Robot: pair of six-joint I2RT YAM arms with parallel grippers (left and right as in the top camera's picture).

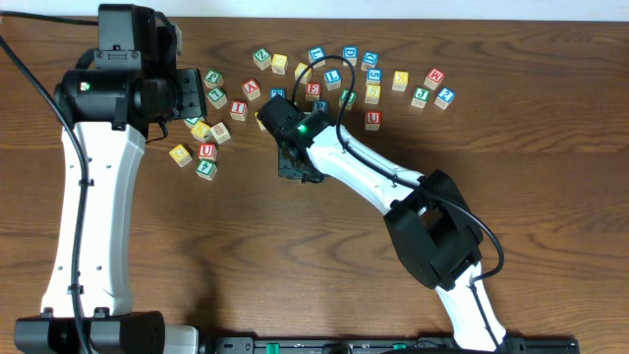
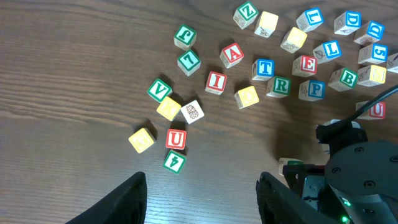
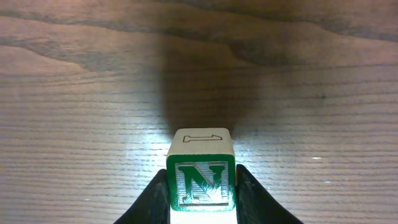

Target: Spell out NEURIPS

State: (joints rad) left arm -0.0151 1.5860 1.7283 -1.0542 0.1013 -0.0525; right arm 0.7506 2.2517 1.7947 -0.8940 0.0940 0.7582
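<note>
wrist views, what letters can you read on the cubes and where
"N", green: N cube
"E", red: E cube
"U", red: U cube
"R", green: R cube
"I", red: I cube
"P", blue: P cube
"A", red: A cube
"T", blue: T cube
"V", green: V cube
"Z", green: Z cube
other cubes: tilted, small or cut off, not all surely readable

The white-shelled left arm (image 1: 93,187) and the white-shelled right arm (image 1: 364,167) have bulky black joint housings. A thick black cable (image 1: 29,74) trails past the left arm. A small green light (image 1: 303,126), possibly a status lamp, glows at the right arm's far end. The left gripper (image 2: 202,199) has matte black fingers (image 2: 121,199).
</note>
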